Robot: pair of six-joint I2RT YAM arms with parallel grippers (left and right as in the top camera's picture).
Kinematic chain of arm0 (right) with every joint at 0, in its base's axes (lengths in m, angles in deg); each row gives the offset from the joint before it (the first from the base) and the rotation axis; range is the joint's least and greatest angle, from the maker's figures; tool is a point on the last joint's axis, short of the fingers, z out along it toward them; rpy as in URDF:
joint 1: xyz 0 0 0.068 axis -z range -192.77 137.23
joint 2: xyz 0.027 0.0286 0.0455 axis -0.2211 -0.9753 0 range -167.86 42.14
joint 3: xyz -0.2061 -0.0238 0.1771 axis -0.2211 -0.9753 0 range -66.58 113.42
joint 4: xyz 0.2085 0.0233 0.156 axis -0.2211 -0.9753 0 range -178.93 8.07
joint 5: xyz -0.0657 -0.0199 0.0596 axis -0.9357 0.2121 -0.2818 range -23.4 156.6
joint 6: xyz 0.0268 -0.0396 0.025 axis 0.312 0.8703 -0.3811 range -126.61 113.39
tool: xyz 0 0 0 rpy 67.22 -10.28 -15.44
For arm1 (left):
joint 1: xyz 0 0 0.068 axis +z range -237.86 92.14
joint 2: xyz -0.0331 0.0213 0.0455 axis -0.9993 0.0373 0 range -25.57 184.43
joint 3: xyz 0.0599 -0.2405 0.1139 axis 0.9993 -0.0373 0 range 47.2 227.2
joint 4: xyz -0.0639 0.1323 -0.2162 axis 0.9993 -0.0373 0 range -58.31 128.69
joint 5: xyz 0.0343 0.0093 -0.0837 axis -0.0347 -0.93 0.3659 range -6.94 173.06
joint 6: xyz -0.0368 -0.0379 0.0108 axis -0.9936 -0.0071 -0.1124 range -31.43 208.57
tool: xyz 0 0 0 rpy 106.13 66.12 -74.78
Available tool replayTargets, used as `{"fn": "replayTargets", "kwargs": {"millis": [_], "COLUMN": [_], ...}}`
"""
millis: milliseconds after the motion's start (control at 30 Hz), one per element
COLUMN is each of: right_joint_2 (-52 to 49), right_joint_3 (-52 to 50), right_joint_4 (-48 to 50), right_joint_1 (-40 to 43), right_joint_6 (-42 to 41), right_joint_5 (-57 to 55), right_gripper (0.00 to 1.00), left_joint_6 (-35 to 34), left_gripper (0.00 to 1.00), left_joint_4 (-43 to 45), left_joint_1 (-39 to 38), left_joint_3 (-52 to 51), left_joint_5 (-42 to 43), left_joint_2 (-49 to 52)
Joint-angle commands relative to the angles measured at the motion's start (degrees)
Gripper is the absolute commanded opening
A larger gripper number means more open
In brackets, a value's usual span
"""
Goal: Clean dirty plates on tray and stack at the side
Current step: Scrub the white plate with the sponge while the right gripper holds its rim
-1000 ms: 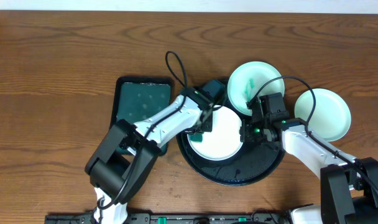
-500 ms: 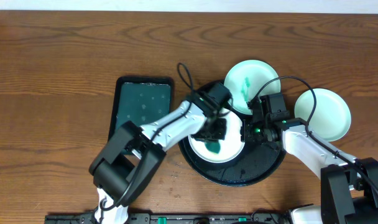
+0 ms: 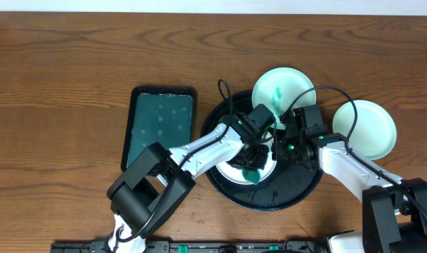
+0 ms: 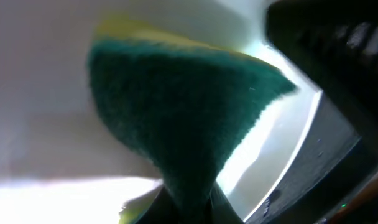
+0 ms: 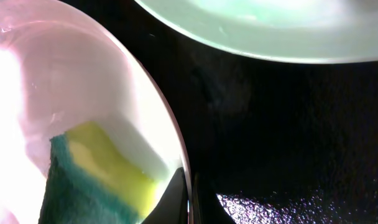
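The left gripper (image 3: 255,159) and its arm hide most of the small round white plate (image 5: 52,81) from overhead. The left wrist view shows the fingertips at its bottom edge, and they pinch a green-and-yellow sponge (image 4: 183,106) pressed onto that plate. The right gripper (image 3: 278,149) is clamped on the same plate's rim. The surface is a brown wood-grain tabletop (image 3: 59,70). The plate lies in the large round glossy black tray (image 3: 291,193). A teal-smeared white plate (image 3: 280,95) overlaps the tray rim just beyond the right gripper. A third white plate (image 3: 368,128) rests on the wood to its right. A rectangular dark-green tray (image 3: 161,125) lies left of the left gripper.
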Motion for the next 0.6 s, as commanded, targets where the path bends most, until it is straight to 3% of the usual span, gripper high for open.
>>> {"fn": "replayTargets", "kwargs": {"millis": [0, 233, 567], "right_joint_2": [-1.6, -1.6, -1.6], "right_joint_3": [-1.1, -1.1, -1.1], "right_joint_4": [-1.3, -1.4, -1.4], "right_joint_1": [-0.2, -0.2, -0.2], "right_joint_6": [0.5, 0.5, 0.5], "right_joint_5": [-2.3, -2.3, -2.3], "right_gripper": [0.01, 0.01, 0.01], "left_joint_6": [-0.4, -6.3, -8.6], "left_gripper": [0.07, 0.07, 0.07], "left_joint_4": [-5.9, -11.1, -14.2], "left_joint_1": [-1.5, -0.6, -0.5], "left_joint_3": [-1.4, -0.6, 0.2], "left_joint_5": [-6.3, -17.7, -37.7], "left_joint_2": [2.0, 0.7, -0.1]}}
